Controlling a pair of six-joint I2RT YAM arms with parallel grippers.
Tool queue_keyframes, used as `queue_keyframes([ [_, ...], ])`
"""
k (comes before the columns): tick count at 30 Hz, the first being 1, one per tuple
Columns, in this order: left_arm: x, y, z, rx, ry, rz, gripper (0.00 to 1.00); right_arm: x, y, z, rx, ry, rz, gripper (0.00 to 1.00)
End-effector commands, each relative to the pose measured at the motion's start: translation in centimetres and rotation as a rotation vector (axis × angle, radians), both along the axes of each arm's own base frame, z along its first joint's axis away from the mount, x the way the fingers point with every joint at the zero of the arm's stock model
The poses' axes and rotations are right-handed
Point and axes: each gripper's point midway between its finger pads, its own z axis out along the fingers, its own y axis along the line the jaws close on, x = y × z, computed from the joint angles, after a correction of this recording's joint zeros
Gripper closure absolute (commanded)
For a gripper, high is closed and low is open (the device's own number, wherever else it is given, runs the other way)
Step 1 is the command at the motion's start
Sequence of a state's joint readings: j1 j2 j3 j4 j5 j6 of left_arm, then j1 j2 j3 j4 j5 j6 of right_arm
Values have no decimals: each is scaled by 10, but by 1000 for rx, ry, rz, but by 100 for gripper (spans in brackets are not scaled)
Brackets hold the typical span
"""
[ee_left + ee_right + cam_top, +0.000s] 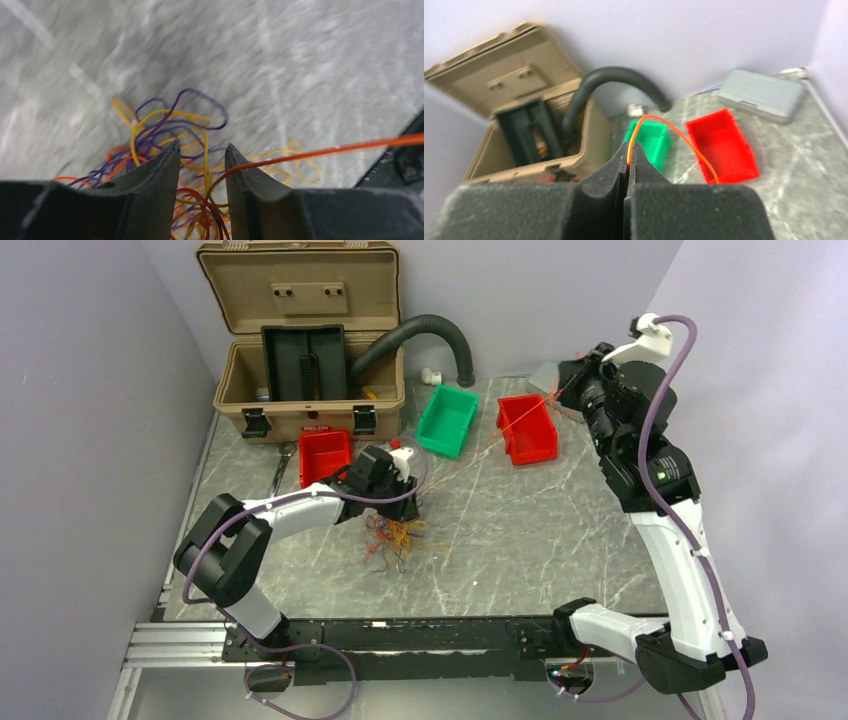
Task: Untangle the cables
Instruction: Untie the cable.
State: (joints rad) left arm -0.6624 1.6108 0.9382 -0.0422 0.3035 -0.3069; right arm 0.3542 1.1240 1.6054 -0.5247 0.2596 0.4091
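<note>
The cables (395, 540) lie as a loose tangle of orange, yellow, red and purple thin wires on the marble tabletop. My left gripper (408, 505) hangs right over the pile. In the left wrist view it (202, 147) is open, the jaws part way apart, with red and yellow strands (170, 125) running through the gap unpinched. One orange cable (325, 150) stretches taut off to the right. My right gripper (568, 378), raised at the back right, is shut on that orange cable (654, 116), which is pinched at its fingertips (630, 147).
An open tan case (300, 340) with a black corrugated hose (430, 330) stands at the back left. In front of it are a red bin (325, 455), a green bin (447, 420) and a second red bin (527, 428). A grey box (761, 95) lies in the far corner.
</note>
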Motion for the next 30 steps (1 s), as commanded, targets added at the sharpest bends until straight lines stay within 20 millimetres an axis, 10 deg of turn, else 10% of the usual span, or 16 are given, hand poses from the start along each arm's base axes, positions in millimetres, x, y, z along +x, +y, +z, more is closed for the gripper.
queue_keyframes([
  [1, -1, 68, -34, 173, 81, 238, 61, -35, -84, 36, 43, -102, -405, 100],
  [10, -14, 144, -35, 259, 50, 512, 75, -76, -142, 30, 43, -132, -706, 100],
  [21, -13, 144, 14, 192, -52, 489, 63, -30, -78, -6, -56, -32, -366, 100],
  [30, -15, 138, 45, 138, -100, 448, 49, -7, -73, -26, -79, -4, -385, 100],
])
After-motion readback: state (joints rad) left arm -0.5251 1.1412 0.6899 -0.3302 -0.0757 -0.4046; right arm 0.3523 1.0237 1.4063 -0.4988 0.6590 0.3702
